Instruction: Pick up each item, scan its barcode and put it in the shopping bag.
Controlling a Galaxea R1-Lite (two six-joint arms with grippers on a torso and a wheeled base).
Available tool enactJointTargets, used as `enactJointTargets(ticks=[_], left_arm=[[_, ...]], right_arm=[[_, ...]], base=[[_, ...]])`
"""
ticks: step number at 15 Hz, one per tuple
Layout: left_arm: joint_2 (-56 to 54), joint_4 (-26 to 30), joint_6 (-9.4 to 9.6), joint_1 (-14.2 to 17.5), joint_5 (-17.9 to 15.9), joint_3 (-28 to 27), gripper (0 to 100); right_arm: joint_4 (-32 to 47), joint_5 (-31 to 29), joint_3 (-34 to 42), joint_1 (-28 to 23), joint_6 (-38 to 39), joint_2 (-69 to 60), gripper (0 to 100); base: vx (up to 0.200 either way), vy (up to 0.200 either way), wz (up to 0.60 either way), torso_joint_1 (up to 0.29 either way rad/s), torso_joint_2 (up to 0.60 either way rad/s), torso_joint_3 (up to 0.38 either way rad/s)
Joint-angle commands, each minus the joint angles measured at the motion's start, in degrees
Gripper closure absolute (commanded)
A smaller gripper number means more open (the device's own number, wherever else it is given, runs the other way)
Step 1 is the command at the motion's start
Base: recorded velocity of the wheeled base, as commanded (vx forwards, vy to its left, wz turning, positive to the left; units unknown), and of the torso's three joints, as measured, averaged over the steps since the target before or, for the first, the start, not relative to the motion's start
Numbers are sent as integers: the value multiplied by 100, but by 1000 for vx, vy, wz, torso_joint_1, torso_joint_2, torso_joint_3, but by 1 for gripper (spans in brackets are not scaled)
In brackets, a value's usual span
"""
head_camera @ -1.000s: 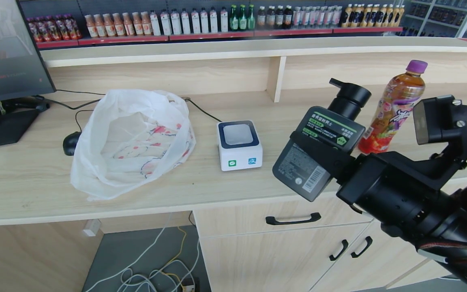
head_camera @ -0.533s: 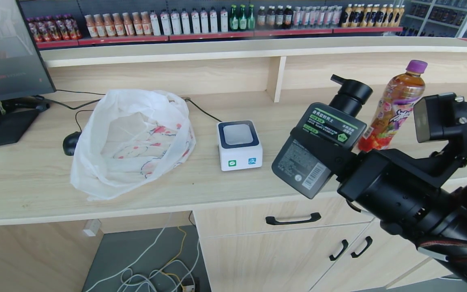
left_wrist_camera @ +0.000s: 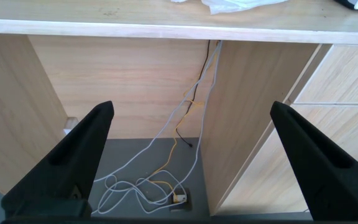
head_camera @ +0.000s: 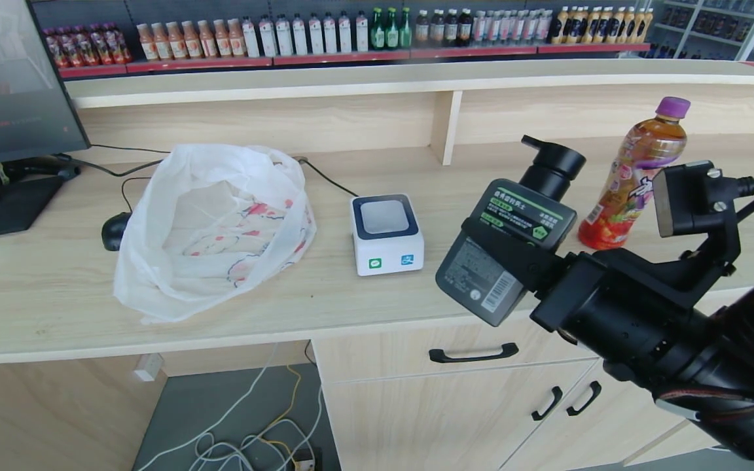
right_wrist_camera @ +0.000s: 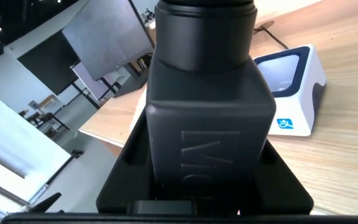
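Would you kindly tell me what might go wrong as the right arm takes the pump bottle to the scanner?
1. The pump bottle has its barcode facing upward, and the window of the scanner also faces up. Unless the bottle is turned over, the scan will probably fail.
2. The drink bottle stands upright close by the right gripper; a wide swing could topple it.
3. The gripper clamps the tilted pump bottle across its middle, so it might slip.
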Motion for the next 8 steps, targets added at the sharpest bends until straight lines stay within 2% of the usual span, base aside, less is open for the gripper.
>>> enactJointTargets(ticks=[1,3,6,8], left_arm=[[-2,0,0,2,1,0,0],[-2,0,0,2,1,0,0],[-2,0,0,2,1,0,0],[-2,0,0,2,1,0,0]], right_arm=[[-1,0,-2,-29,-144,160,100],[-1,-18,7,-38,-452,256,100],[-1,-141,-11,-443,-1295,388,100],[-1,-879,-152,-583,-1823,511,100]], base=[[0,0,0,0,0,0],[0,0,0,0,0,0],[0,0,0,0,0,0],[0,0,0,0,0,0]])
